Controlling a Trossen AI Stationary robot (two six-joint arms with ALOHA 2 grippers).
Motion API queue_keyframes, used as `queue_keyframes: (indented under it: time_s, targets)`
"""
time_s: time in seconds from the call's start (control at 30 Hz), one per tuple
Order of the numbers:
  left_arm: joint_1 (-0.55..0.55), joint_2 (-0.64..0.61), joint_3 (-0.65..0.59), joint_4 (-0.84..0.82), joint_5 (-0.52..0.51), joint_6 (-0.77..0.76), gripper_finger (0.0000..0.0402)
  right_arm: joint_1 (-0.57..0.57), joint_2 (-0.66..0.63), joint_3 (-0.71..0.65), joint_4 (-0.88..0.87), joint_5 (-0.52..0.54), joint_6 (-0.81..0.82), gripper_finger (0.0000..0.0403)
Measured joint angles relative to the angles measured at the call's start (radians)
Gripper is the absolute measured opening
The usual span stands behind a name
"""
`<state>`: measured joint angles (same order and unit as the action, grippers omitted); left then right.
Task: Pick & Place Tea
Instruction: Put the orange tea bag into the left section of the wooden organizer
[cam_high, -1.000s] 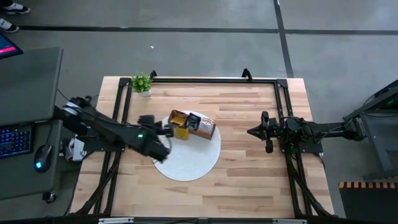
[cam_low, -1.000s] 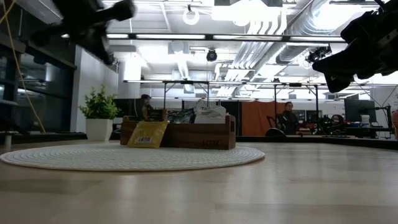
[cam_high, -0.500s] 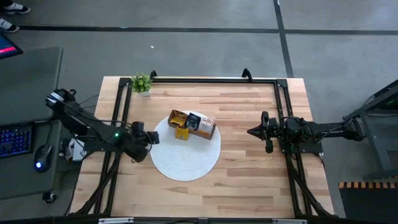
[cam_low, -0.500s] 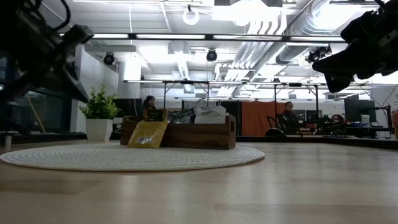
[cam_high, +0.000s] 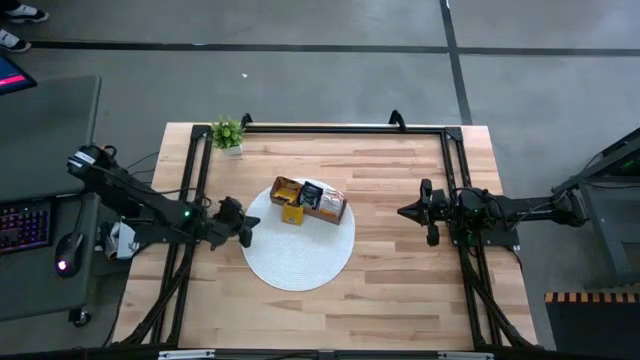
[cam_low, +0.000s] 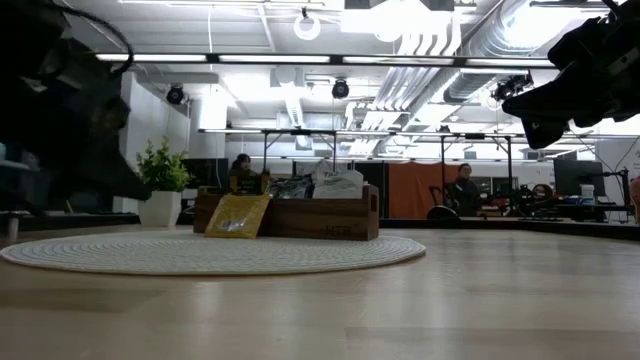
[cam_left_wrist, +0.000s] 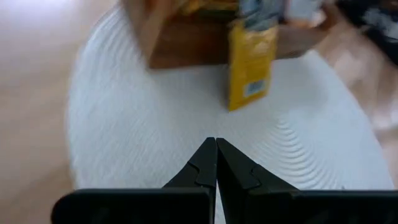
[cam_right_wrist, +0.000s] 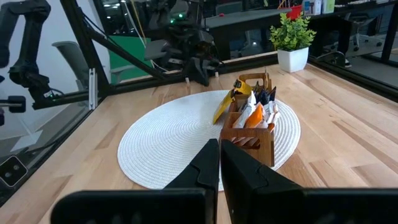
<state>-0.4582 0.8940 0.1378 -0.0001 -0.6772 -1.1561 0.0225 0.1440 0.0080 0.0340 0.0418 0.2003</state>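
Grey concrete floor (cam_high: 330, 75) crossed by dark lines surrounds the pale wooden table (cam_high: 400, 290); a desk with keyboard (cam_high: 22, 220) and mouse (cam_high: 63, 262) stands beside it; ducts and pipes (cam_low: 470, 30) cross the bright ceiling; people sit at far desks.

Wooden box (cam_high: 310, 200) with sachets (cam_high: 303, 193) blocks the mat's (cam_high: 300, 262) far part; 1 yellow sachet (cam_high: 291, 212) leans outside, probably against its near wall. Plant (cam_high: 228, 133) at table's (cam_high: 400, 290) far-left corner. Table's near half open.
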Motion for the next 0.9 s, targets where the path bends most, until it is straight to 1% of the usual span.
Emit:
queue_keyframes:
  time_s: [0.1,0.23,0.33,0.43,0.53,0.67,0.8,0.9]
  targets:
    - [0.058,0.000,-0.027,0.149,0.020,0.213,0.0000,0.000,0.000,0.000,0.000,0.000,0.000,0.0012]
    - [0.132,0.000,-0.032,0.234,0.051,0.463,0.0000,0.000,0.000,0.000,0.000,0.000,0.000,0.0012]
    - [0.183,0.002,-0.032,0.260,0.129,0.635,0.0000,0.000,0.000,0.000,0.000,0.000,0.000,0.0012]
    - [0.223,0.028,-0.032,0.295,0.216,0.769,0.0000,0.000,0.000,0.000,0.000,0.000,0.000,0.0012]
    - [0.256,0.064,-0.035,0.346,0.272,0.813,0.0000,0.000,0.000,0.000,0.000,0.000,0.000,0.0012]
    - [0.278,0.138,-0.049,0.473,0.303,0.812,0.0000,0.000,0.000,0.000,0.000,0.000,0.000,0.0012]
    - [0.278,0.212,-0.050,0.543,0.277,0.777,0.0003,0.000,0.000,0.000,0.000,0.000,0.000,0.0012]
    - [0.278,0.260,-0.050,0.569,0.252,0.727,0.0018,0.000,0.000,0.000,0.000,0.000,0.000,0.0012]
